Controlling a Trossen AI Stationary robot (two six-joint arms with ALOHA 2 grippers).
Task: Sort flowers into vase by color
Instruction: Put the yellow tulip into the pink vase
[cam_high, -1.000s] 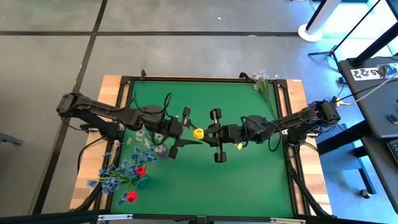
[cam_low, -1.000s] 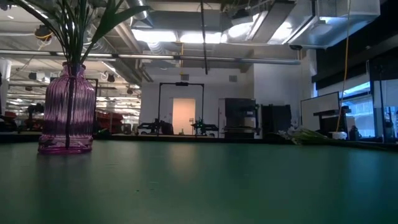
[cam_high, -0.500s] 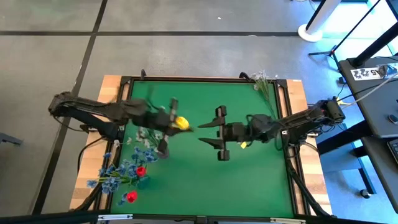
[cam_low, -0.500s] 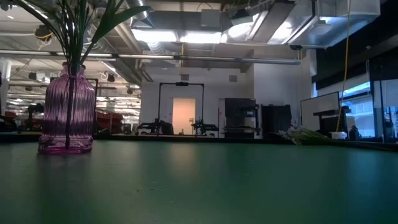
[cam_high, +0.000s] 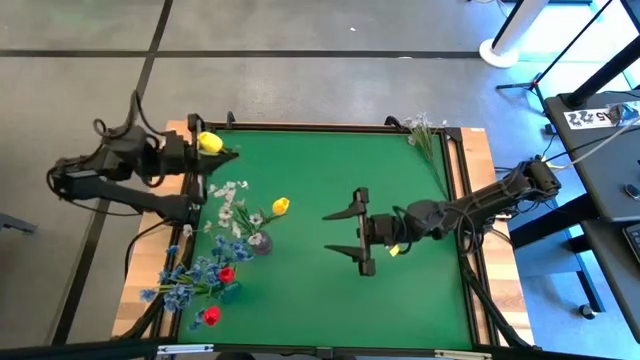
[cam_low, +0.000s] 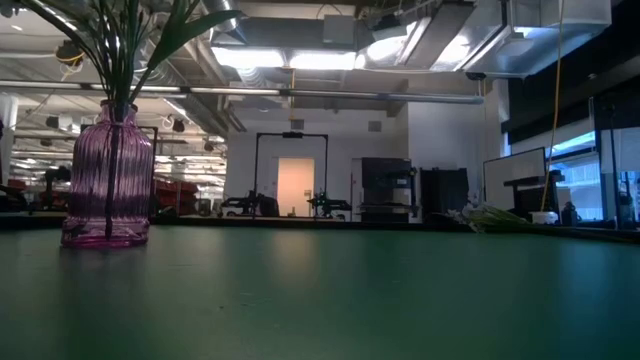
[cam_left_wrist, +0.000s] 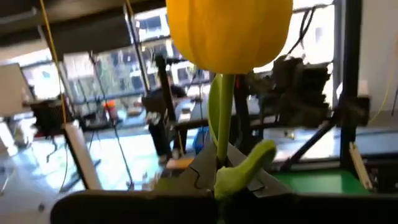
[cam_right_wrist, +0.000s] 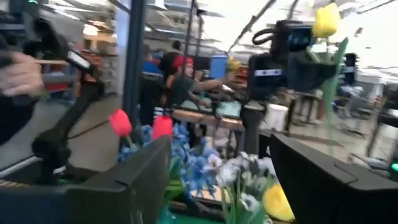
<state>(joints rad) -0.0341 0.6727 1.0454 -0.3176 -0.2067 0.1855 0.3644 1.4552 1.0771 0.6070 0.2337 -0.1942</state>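
My left gripper (cam_high: 216, 150) hovers over the table's far left corner, shut on a yellow tulip (cam_high: 208, 142); its head (cam_left_wrist: 227, 28) stands above the fingers. My right gripper (cam_high: 345, 232) hangs open over the middle of the green table (cam_high: 400, 290), holding nothing. A purple vase (cam_high: 258, 241) holds white blossoms and another yellow tulip (cam_high: 281, 207). Blue blossoms and red tulips (cam_high: 212, 285) stand at the near left. The low view shows a purple vase (cam_low: 108, 185) with green stems. My left gripper pinches the tulip's green stem (cam_left_wrist: 221, 134) between its two fingers, a short way below the head and beside a small leaf (cam_left_wrist: 245, 168). The fingers lie level and across the stem. The flower is lifted clear, head up; the stem below the fingers is hidden.
A loose bunch of pale blossoms (cam_high: 425, 135) lies at the table's far right corner. A black frame rims the table. The right half of the green top is bare. People show in the room beyond in the wrist views.
My left gripper has shut on the yellow tulip that my right gripper held over the table's middle. It has then drawn back toward the table's far left corner, rising, with the flower lifted clear. My right gripper has opened, let go and backed slightly right.
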